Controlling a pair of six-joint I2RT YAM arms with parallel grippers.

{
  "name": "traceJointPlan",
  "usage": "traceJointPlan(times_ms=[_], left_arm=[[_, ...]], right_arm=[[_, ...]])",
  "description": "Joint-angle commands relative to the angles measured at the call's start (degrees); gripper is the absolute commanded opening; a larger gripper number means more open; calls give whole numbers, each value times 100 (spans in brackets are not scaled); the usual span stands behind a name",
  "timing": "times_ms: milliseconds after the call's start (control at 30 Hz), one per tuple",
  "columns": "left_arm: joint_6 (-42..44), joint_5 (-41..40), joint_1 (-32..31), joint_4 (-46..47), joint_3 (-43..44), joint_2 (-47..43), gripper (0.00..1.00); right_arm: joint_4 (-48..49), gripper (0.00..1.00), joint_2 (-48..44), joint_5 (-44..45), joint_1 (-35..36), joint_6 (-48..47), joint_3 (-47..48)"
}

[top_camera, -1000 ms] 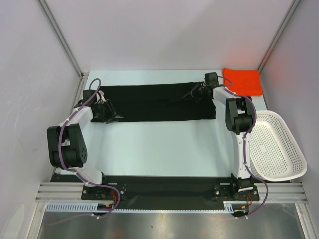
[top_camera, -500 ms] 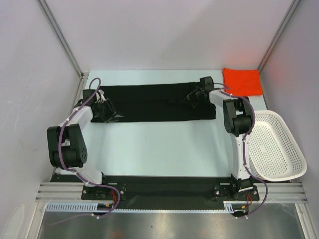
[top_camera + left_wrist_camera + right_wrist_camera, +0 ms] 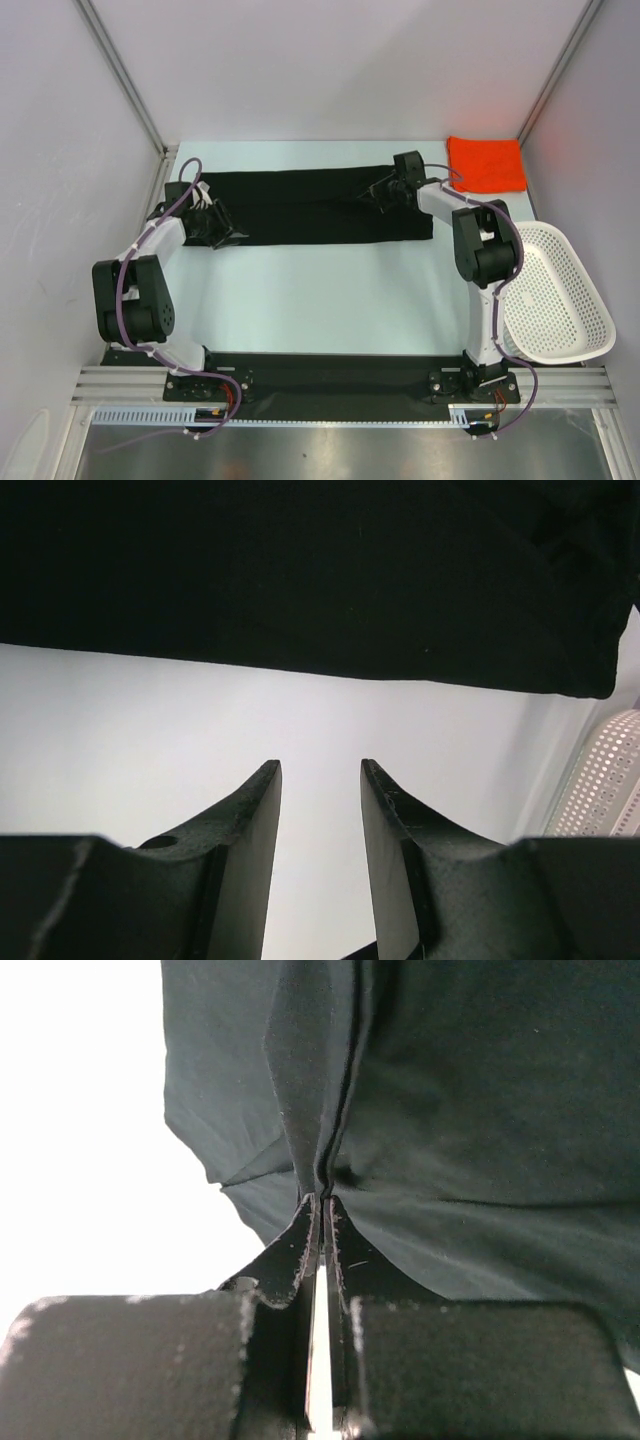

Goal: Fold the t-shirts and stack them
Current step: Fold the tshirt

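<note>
Black t-shirt: it lies flat on the table as a long band, left of the white mesh basket and farther back. It looks already narrowed lengthwise.
Right gripper: clenched tight on a raised ridge of black cloth at the band's end nearer the basket. That pinch looks like a brief tug to adjust this end.
Left gripper: fingers parted and holding nothing, with bare table beneath. It's poised just short of the band's near hem, at the end farthest from the basket, probably ready to take or pin that end.
Orange-red t-shirt: a neat folded square just beyond the basket. It seems parked there as the stack's base.
</note>
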Motion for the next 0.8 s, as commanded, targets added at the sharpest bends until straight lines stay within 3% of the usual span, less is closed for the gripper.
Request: traceJointPlan(times_ms=[0, 533, 633, 767], left_arm=[[119, 207, -50, 164, -21, -236, 43], [58, 189, -50, 252, -117, -210, 43], [31, 189, -50, 287, -126, -175, 43], [-48, 251, -68, 357, -56, -140, 43]], right_arm=[[-77, 2, -437, 281, 12, 64, -200], [134, 12, -885, 546, 557, 1039, -965], [3, 29, -956, 424, 636, 786, -992], [-305, 46, -1315, 150, 408, -381, -842]])
